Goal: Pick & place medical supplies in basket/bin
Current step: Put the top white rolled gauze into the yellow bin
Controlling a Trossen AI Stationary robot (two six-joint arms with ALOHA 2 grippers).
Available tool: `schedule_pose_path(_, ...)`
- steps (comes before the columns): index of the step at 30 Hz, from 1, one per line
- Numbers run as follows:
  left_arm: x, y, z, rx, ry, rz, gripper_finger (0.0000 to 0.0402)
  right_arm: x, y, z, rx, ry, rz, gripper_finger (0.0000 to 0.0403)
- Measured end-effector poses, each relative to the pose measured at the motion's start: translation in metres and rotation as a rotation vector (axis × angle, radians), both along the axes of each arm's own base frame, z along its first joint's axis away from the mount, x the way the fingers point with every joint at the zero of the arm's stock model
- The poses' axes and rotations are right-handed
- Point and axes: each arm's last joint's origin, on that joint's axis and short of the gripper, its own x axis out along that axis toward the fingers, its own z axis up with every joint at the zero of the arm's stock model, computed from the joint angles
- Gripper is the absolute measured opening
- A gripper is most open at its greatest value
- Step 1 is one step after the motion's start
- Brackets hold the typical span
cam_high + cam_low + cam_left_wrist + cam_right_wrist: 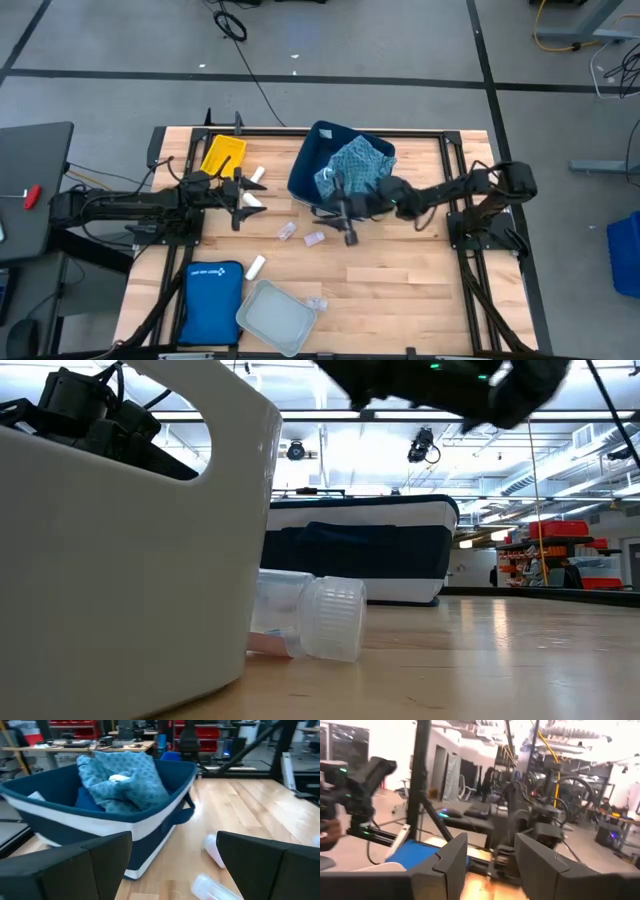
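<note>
My left hand (243, 193) is partly open w/ nothing in it, next to small clear plastic vials (254, 201) on the wooden desk (400, 280); they look light, hard & slippery, so I'd pinch one across its middle.

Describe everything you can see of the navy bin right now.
The navy bin is a soft-sided rectangular fabric container, dark blue with a white band around its lower wall and a strap handle at one end. It sits skewed at the far middle of the wooden table, its walls sagging. A teal patterned cloth is heaped inside, rising above the rim, over a darker blue bundle. The right end effector is at its near edge.
</note>
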Motion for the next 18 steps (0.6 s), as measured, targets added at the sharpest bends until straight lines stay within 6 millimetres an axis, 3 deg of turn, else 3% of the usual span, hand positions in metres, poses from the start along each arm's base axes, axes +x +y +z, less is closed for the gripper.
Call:
schedule_pose_path(10,0.014,0.006,0.003,-0.030,-0.107,0.083,0.0292,-0.060,0.046,-0.003,-0.062,-0.040,-0.040,0.0172)
schedule_pose_path(14,0.022,0.009,-0.003,-0.040,-0.110,0.088,0.0292,-0.081,0.051,-0.002,-0.072,-0.038,-0.067,0.0172)
schedule_pose_path(18,0.029,0.011,-0.011,-0.072,-0.111,0.104,0.0292,-0.095,0.049,-0.016,-0.037,0.020,-0.087,0.0172)
